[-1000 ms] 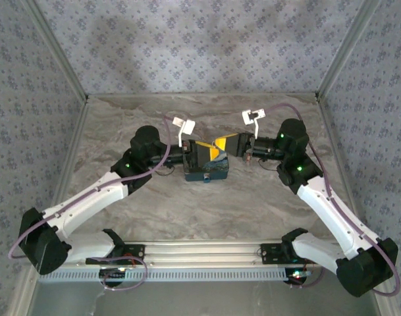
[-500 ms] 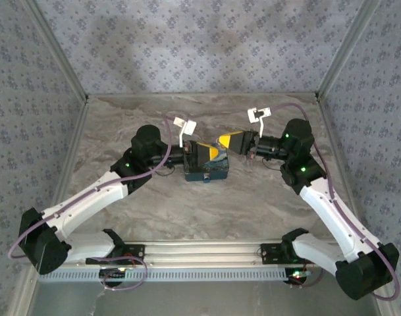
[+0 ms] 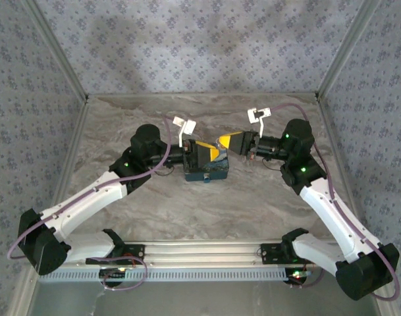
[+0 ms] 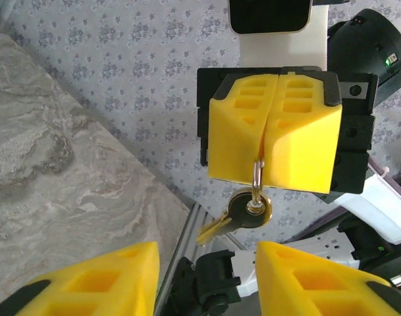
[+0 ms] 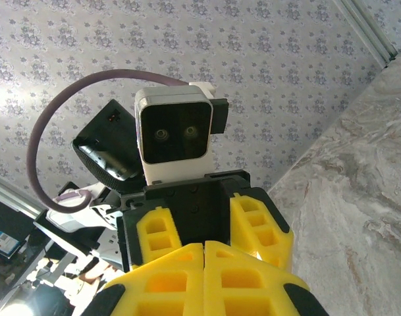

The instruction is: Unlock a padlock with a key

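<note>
- At the left of the overhead view, the left arm reaches from the near corner of the marble-patterned table toward its middle.
- At the end of that arm, the left gripper lies level and points to the right. The left wrist view shows its two yellow fingers spread wide apart with nothing between them. The right wrist view shows the same gripper head-on, its jaws parted below its white camera housing.
- Just below the left gripper in the overhead view, a dark blue block sits on the table. Its details are too small to make out, and contact with the gripper cannot be judged.
- Between the two grippers, a key hangs from a small metal ring. Its dark head sits uppermost and its brass-coloured blade slants down to the left. It hangs in the air, well above the table.
- Facing the left gripper, the right gripper has its yellow pads pressed flat together and pinches the ring at the seam. The right wrist view confirms that this gripper's pads meet with no gap. In the overhead view, the right gripper sits just beside the tip of the left one.
- At the right, the right arm rises from its base and bends inward toward the centre.
</note>
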